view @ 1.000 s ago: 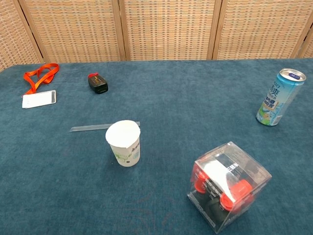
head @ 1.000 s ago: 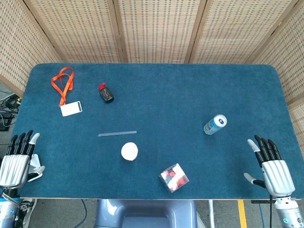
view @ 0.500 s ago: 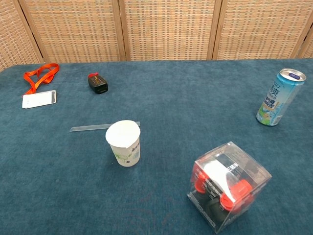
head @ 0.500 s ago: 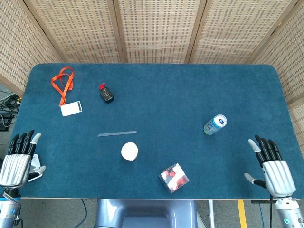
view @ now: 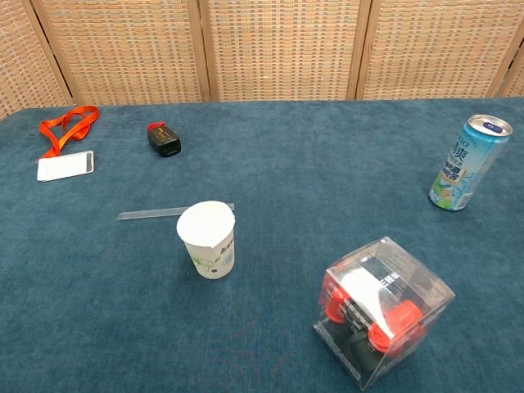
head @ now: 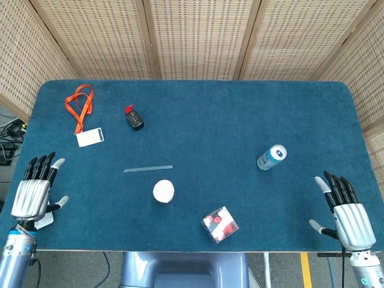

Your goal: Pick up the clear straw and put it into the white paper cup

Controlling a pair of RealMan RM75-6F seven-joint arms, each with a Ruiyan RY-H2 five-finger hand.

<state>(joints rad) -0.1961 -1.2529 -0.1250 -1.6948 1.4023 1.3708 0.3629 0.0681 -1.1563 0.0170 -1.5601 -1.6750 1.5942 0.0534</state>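
The clear straw (head: 147, 169) lies flat on the blue table, just behind the white paper cup (head: 163, 191); the chest view shows the straw (view: 151, 214) partly hidden behind the upright cup (view: 207, 239). My left hand (head: 35, 191) hovers at the table's front left edge, fingers spread and empty, well left of the straw. Near the front right corner my right hand (head: 347, 211) is also spread and holds nothing. Neither hand appears in the chest view.
A drink can (head: 272, 157) stands at the right. A clear box with red and black contents (head: 219, 224) sits near the front edge. At the back left lie a black and red object (head: 134, 118) and an orange lanyard with white badge (head: 82, 115).
My left hand has moved inward and forward over the table's left edge. My right hand has stayed in place. The straw and cup have not moved.
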